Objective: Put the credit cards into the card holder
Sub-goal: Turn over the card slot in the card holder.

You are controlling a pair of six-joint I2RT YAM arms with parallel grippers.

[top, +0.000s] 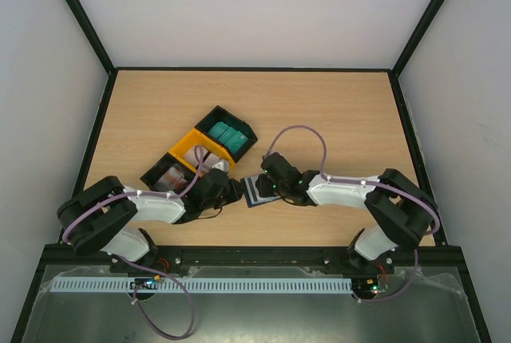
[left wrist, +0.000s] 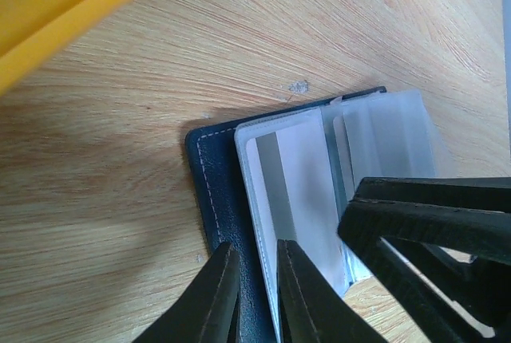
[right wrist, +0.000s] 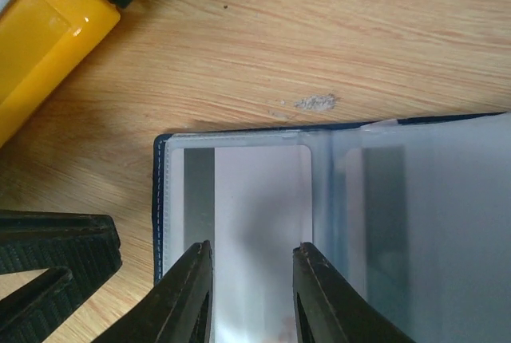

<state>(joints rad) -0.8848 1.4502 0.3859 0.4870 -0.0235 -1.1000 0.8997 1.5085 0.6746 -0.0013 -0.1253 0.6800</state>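
Closest in, the left gripper point(left wrist: 255, 249) is sitting low in frame, jaws barely apart over the navy cover of the wallet point(left wrist: 214, 191); whether it is pinching that cover I cannot tell. Right of it, a white card point(left wrist: 297, 191) is lying tucked inside the open wallet, and the right gripper point(right wrist: 251, 251) is standing half spread above that card. Both grippers are crowding one spot, probably risking a knock, or dragging the wallet across the desk point(left wrist: 112, 167) and working the card out. Upper left, the yellow tray point(left wrist: 48, 16) is sitting clear.
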